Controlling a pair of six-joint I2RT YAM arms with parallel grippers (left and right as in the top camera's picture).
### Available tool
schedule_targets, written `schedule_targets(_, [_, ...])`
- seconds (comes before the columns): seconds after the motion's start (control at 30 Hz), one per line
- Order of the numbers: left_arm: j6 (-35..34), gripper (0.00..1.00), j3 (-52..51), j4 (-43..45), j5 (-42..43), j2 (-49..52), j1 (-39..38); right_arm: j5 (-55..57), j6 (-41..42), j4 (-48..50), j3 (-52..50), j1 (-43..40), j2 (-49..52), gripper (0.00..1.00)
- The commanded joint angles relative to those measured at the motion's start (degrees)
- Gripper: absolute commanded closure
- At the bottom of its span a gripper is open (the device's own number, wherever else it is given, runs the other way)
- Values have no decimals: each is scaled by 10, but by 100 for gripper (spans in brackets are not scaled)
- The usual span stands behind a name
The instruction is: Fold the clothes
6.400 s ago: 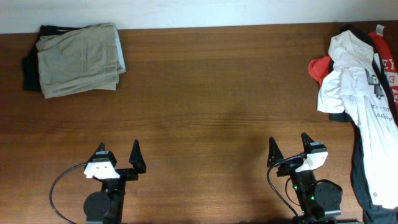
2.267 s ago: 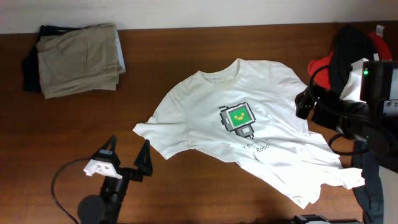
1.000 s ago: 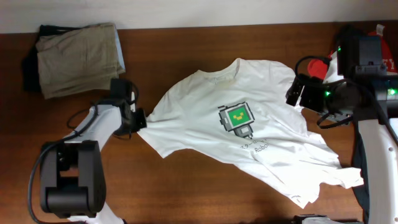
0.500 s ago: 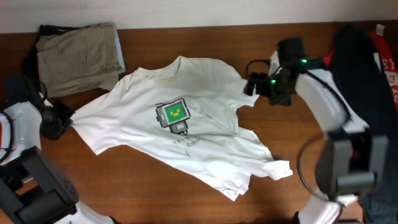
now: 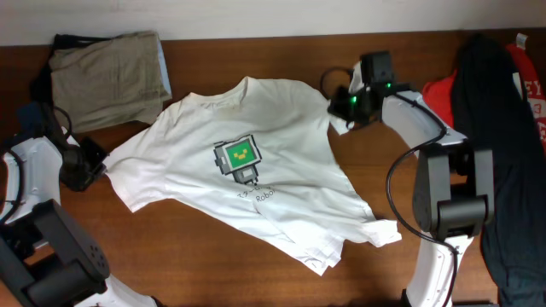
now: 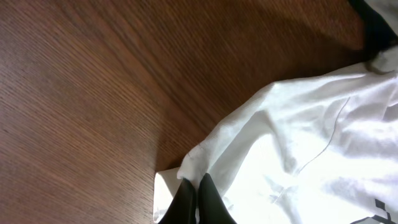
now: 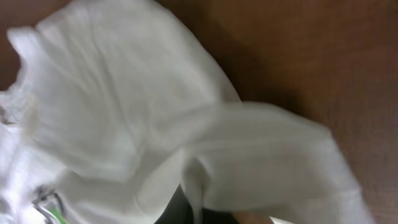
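Centre of the bench [image 5: 179, 256], a shirt [image 5: 273, 162] lies spread; left hand [image 5: 94, 164] at frame left, right hand [image 5: 345, 107] upper right, each pinching a sleeve. Likely flattening; next, fold sleeves inward.

The wooden table [image 5: 196, 273] bears a white T-shirt [image 5: 290, 145], folded khaki garment [image 5: 107, 77], black garment [image 5: 486, 128] and red garment [image 5: 435, 92].

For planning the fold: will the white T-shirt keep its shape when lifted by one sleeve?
Probably floppy: the white T-shirt lies wrinkled, its hem corner bunched. Likely light: the thin sleeve folds over itself. It may slide easily on the smooth table.
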Motion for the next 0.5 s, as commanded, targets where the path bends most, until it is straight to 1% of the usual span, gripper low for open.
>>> schedule_targets(0.0, [-8, 100, 1, 0, 6, -1, -3, 7, 7, -14, 192, -46, 2, 96])
schedule_targets(0.03, [-8, 100, 0, 0, 6, -1, -6, 7, 7, -29, 262, -63, 2, 96])
schedule_targets(0.07, [-7, 100, -1, -1, 6, -1, -17, 7, 6, -59, 367, -92, 2, 75])
schedule_targets(0.1, [-7, 100, -1, -2, 6, -1, -26, 7, 6, -92, 431, -111, 2, 4])
schedule_targets(0.13, [-7, 100, -1, -2, 6, -1, -46, 7, 5, -157, 486, -133, 2, 1])
schedule_targets(0.17, [-7, 100, -1, -2, 6, -1, -61, 7, -12, -225, 513, -144, 2, 1])
schedule_targets(0.27, [-7, 100, -1, 0, 4, -1, -100, 31, -68, -419, 562, -150, -2, 1])
schedule_targets(0.3, [-8, 100, -1, 0, 3, -1, -110, 50, -70, -489, 577, -144, -12, 1])
schedule_targets(0.33, [-8, 100, -1, 0, 0, -1, -114, 58, -70, -517, 581, -140, -21, 1])
schedule_targets(0.43, [-8, 100, -1, 0, -1, -1, -115, 103, -67, -614, 581, -104, -101, 1])
schedule_targets(0.47, [-8, 100, -1, 0, -2, -1, -115, 121, -68, -667, 581, -81, -134, 1])
